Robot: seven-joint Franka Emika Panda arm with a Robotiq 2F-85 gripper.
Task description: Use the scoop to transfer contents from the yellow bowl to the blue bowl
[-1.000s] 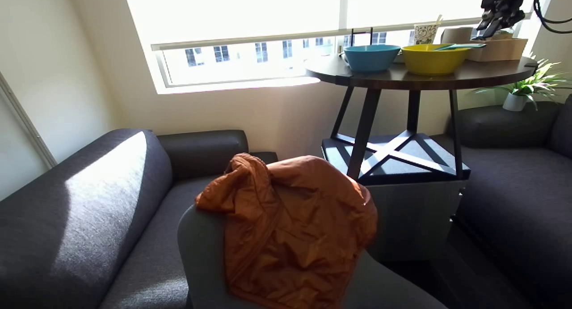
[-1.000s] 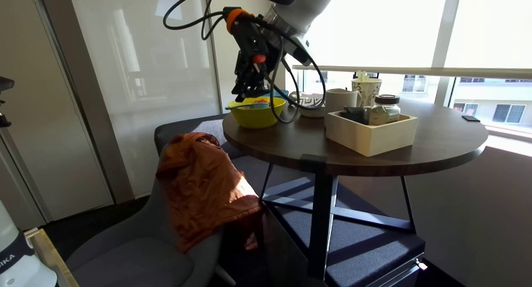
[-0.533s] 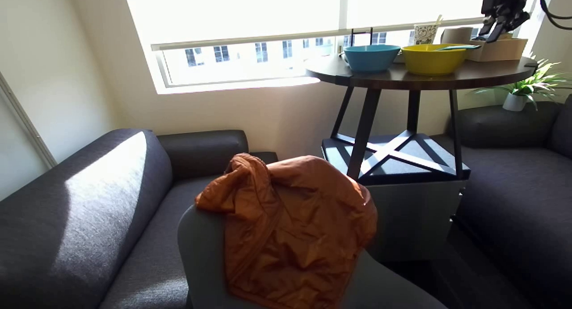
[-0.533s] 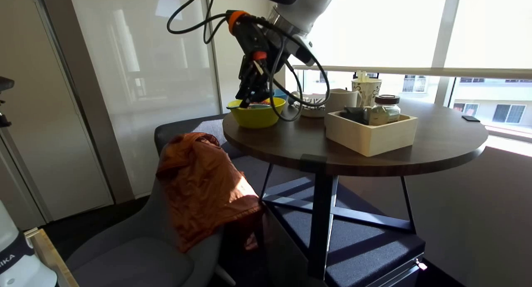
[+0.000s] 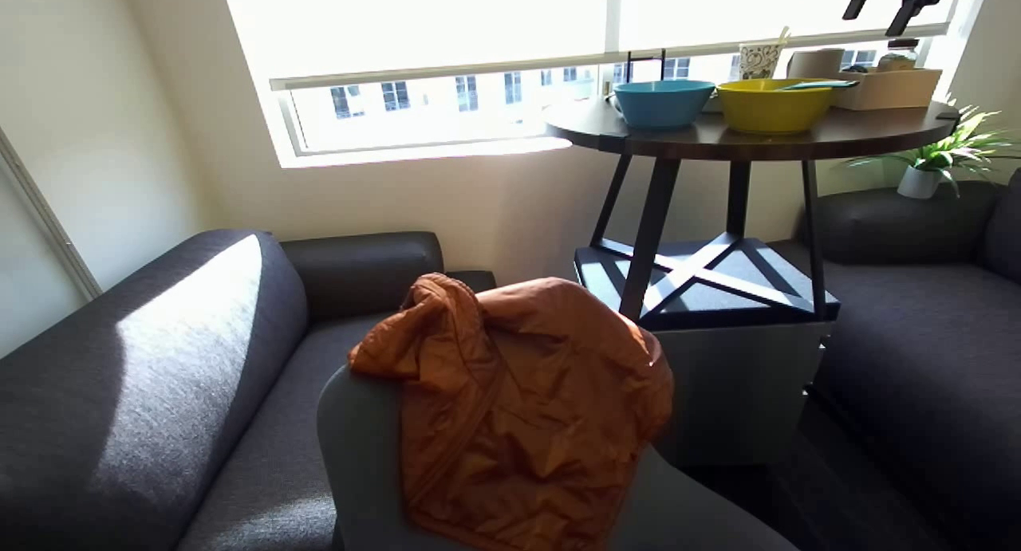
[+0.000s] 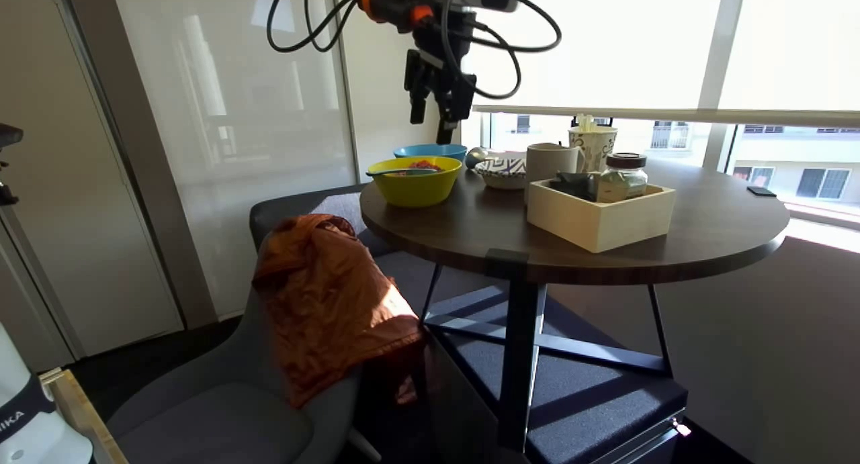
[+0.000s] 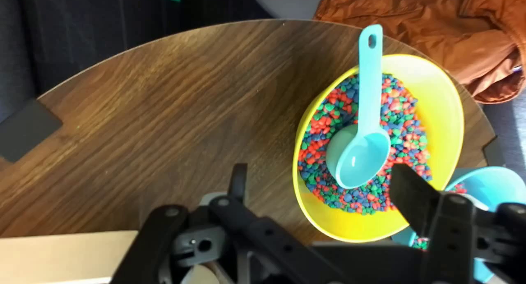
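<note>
A turquoise scoop rests on red, green and blue pebbles in the yellow bowl. Its cup looks empty, and the handle reaches over the rim. The blue bowl stands beside the yellow bowl. In the wrist view it is partly covered by a finger, with some pebbles showing in it. My gripper hangs above the bowls in an exterior view, pointing down. Both fingertips stand wide apart in the wrist view, and the gripper holds nothing.
A pale wooden box with a jar and dark packets sits on the round table. Near it are a mug, a patterned paper cup and a patterned bowl. An orange jacket covers a chair beside the table.
My gripper has risen from beside the yellow bowl and tilted to point downward, and its fingers have spread wide. The scoop's handle shifted slightly; the scoop stays in the bowl.
</note>
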